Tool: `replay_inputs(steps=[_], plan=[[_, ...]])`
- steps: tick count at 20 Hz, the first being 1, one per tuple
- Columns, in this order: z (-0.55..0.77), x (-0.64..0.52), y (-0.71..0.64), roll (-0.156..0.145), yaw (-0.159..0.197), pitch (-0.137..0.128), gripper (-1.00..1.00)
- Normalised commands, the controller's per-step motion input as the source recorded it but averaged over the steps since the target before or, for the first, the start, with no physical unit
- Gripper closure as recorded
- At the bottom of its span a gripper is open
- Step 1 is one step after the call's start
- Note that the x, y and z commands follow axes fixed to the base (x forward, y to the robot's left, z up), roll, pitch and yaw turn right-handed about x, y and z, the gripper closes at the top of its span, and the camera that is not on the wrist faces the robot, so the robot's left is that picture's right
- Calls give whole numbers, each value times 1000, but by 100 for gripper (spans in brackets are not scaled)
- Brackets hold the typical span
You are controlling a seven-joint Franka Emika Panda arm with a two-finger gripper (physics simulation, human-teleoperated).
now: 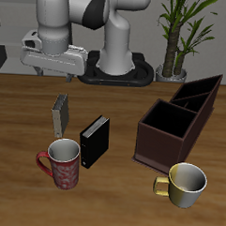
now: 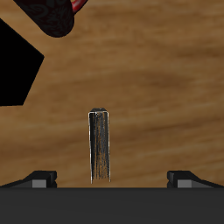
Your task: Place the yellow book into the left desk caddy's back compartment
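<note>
The yellow book (image 1: 60, 112) stands upright on the table, thin with a greyish-tan cover. In the wrist view it (image 2: 101, 144) shows edge-on between my two fingertips (image 2: 39, 179), with wide gaps on both sides. My gripper (image 1: 61, 73) hangs above the book, open and empty, not touching it; in the wrist view the gripper (image 2: 112, 178) is not yet centred over the book, which lies a little to the left and mostly ahead of the fingers. The left desk caddy (image 1: 151, 136) is a dark reddish-brown box across the table. Its narrow back compartment (image 1: 202, 90) lies at the far end, behind the big square compartment (image 1: 168, 122).
A thicker black book (image 1: 95, 140) stands beside the yellow book, nearer the front edge; it also shows in the wrist view (image 2: 17, 66). A red mug (image 1: 63, 165) and a gold mug (image 1: 185, 183) stand near the front edge. A potted plant (image 1: 175, 43) stands behind the caddy.
</note>
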Motion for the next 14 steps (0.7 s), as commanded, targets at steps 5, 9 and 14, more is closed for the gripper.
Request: replay_inputs(steps=[5, 9, 14], plan=[[-215, 77, 5, 3, -8, 18, -100], [-127, 47, 13, 6, 17, 14, -100], [-109, 20, -8, -12, 1, 3, -100]])
